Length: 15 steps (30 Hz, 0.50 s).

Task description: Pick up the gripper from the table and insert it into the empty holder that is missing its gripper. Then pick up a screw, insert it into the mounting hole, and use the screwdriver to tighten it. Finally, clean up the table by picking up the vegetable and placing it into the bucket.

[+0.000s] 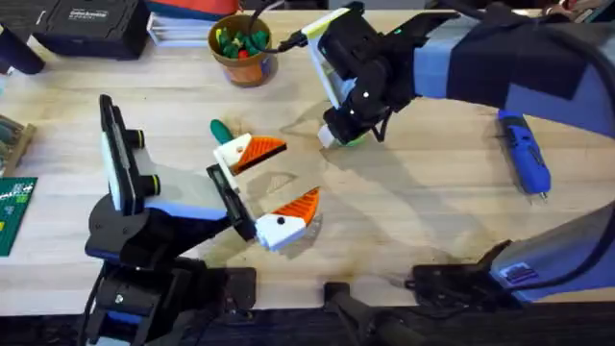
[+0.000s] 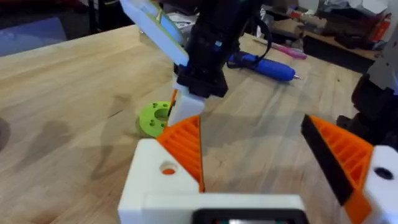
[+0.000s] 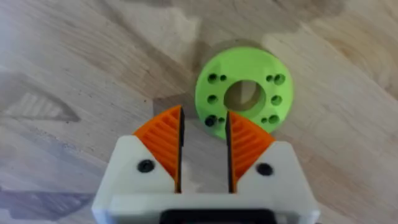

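I am looking down on the tabletop (image 1: 423,207) from above. My left gripper (image 1: 274,187) is held well above the table near the middle with its white, orange-padded fingers spread wide apart. The vegetable (image 1: 221,130) is lying just beside its upper finger. My right arm is reaching across from the right, and my right gripper (image 1: 338,136) is pointing down at the lime-green disc (image 1: 354,140), which is mostly hidden beneath it. The bucket (image 1: 242,46) is standing at the far edge, holding green and red pieces. The screwdriver (image 1: 524,154) is lying well apart on the right.
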Available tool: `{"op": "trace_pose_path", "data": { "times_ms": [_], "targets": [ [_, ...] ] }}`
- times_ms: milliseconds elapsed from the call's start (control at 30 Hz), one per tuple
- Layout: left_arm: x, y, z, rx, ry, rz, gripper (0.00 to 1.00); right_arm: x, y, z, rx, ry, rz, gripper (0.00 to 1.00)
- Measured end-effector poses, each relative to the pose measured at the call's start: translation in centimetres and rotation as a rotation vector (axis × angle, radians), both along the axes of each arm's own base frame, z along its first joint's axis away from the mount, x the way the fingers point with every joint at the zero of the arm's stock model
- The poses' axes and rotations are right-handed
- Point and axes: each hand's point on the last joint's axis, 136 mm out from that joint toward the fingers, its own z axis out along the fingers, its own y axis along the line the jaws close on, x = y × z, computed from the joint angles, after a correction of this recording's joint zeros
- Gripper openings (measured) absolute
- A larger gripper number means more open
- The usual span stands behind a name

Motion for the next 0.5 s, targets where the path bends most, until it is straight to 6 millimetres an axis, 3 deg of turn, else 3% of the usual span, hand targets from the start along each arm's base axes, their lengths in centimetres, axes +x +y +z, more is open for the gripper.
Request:
{"op": "trace_pose_path", "data": {
  "times_ms": [433,467,500],
  "targets": [
    [0.00,0.00,0.00,0.000,0.000,0.000,0.985,0.32,0.03,-0.78,-0.019,-0.003,0.008,0.228],
    [0.00,0.00,0.00,0.000,0.000,0.000,0.985,0.30,-0.01,-0.79,-0.021,-0.002,0.008,0.207],
    [0.00,0.00,0.00,0.000,0.000,0.000,0.985,0.21,-0.21,-0.84,-0.031,0.001,0.007,0.117]
  ]
}}
